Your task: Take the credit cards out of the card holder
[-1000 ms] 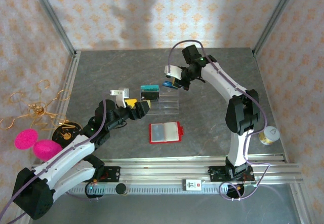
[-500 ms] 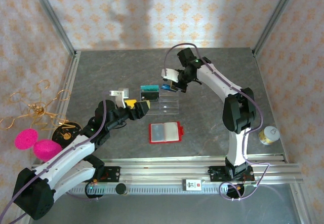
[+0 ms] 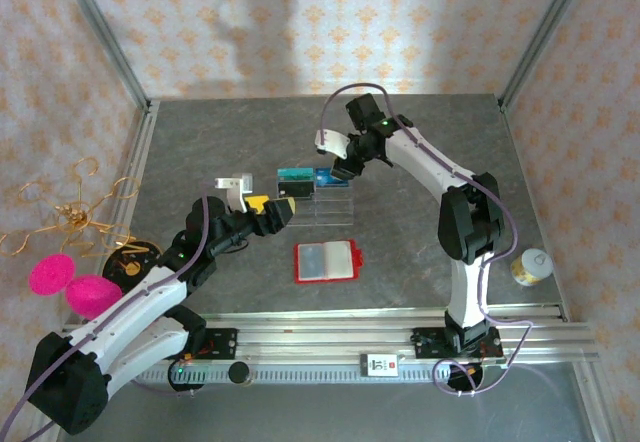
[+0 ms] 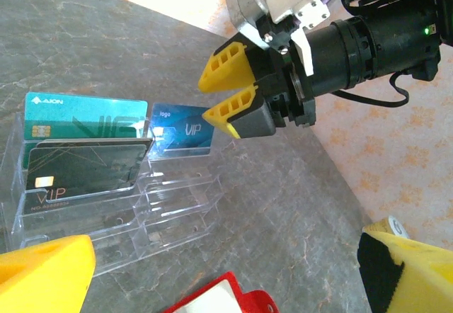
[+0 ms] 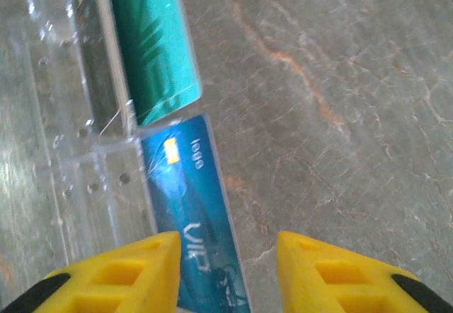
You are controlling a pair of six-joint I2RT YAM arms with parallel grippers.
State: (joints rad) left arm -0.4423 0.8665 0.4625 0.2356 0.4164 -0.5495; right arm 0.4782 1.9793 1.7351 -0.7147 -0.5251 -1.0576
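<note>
The red card holder (image 3: 350, 259) lies open on the table in front of a clear tray, pale inner side up; its corner (image 4: 237, 295) shows under my left wrist. A bright blue credit card (image 3: 324, 175) (image 4: 181, 130) (image 5: 190, 217) stands in the tray's back right slot. My right gripper (image 3: 341, 168) (image 4: 225, 86) (image 5: 226, 260) hovers over that card, open; the card sits beside its left finger with a wide gap to the other. My left gripper (image 3: 281, 211) (image 4: 226, 256) is wide open and holds nothing, just left of the tray and above the holder.
The clear compartmented tray (image 3: 335, 208) (image 4: 159, 214) also holds a teal card (image 3: 295, 174) (image 4: 85, 109) (image 5: 152, 51) and a black card (image 4: 81, 173). A metal block (image 3: 235, 184), gold wire shapes (image 3: 70, 217), pink balls (image 3: 62, 280) and a small round jar (image 3: 531, 265) sit around.
The right gripper carried the blue card left and down into the tray's back right slot, then opened and let it go. The left arm has stayed put.
</note>
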